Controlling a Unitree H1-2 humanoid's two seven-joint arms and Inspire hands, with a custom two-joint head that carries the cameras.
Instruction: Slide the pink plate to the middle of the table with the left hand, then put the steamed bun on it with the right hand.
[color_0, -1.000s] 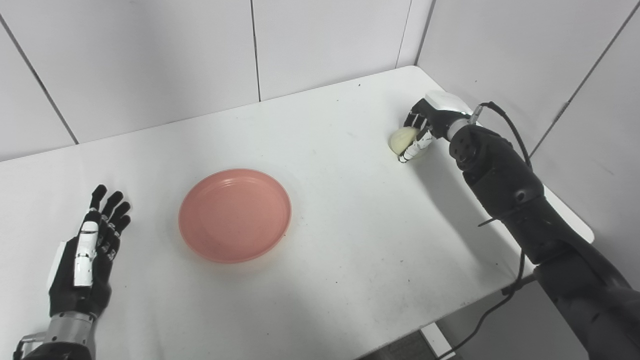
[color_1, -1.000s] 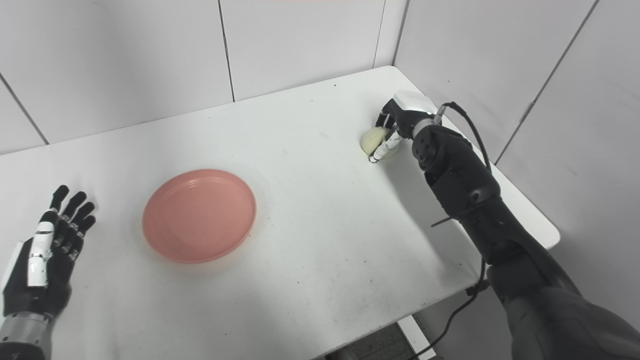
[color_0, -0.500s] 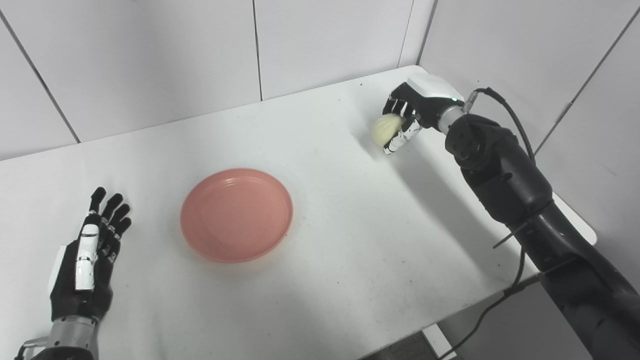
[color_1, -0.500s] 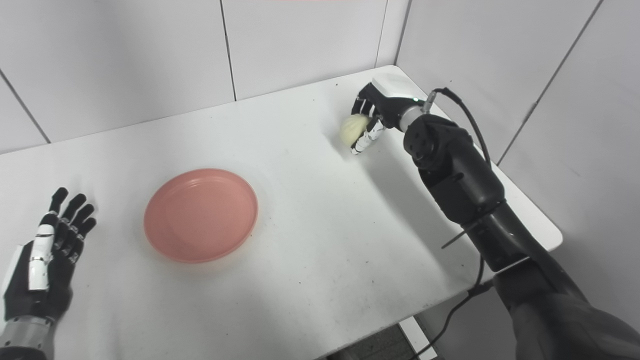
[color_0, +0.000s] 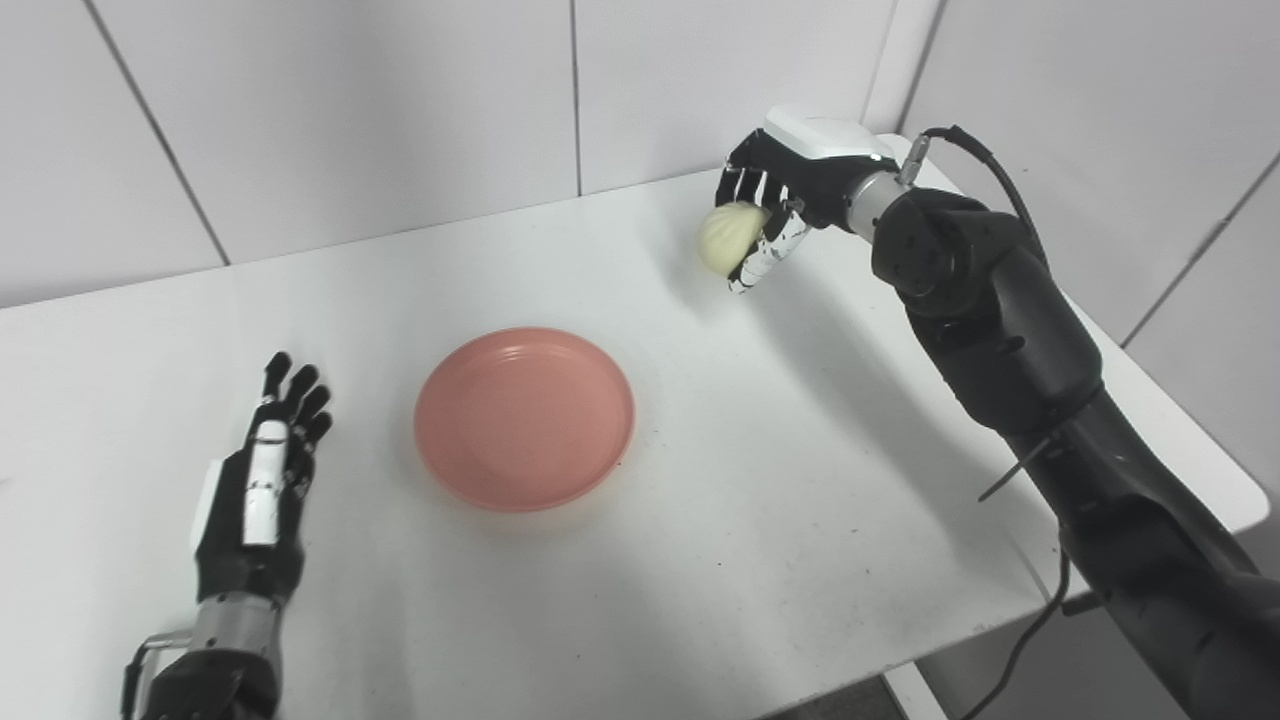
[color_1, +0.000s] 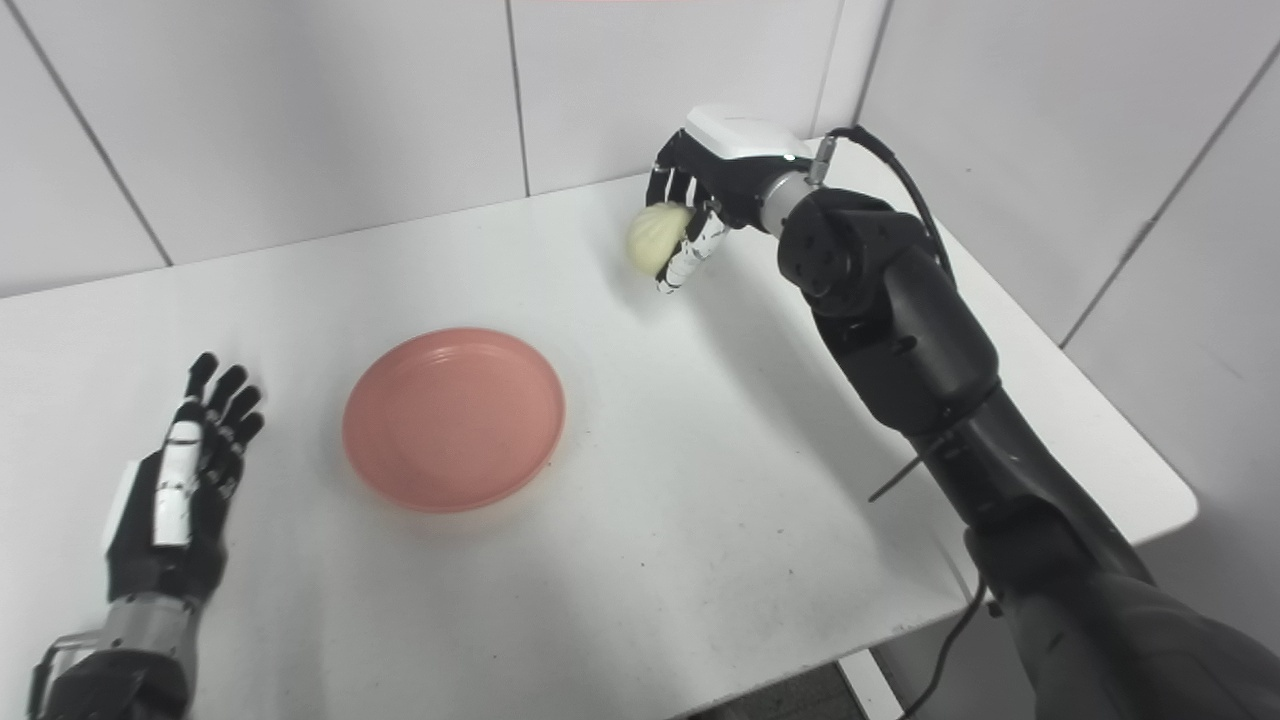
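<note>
Left eye view: right hand (color_0: 775, 205), fingers curled round the pale round steamed bun (color_0: 728, 238), has carried it up off the white table (color_0: 760, 480) toward the round pink plate (color_0: 524, 417). Plate unmoved mid-table, empty. Left hand (color_0: 258, 490) is still held on edge beside it, fingers spread.

Our right hand (color_0: 775, 205) raised at far right, fingers curled, closed around steamed bun (color_0: 728, 238) — thumb (color_0: 765, 262) white-tipped, pointing down. Our right arm (color_0: 1000, 330) stretches up from bottom right corner, cable looping off wrist. Our left hand (color_0: 255, 490) low at near left, thumb side up, fingers straight and slightly spread — holding nothing.
</note>
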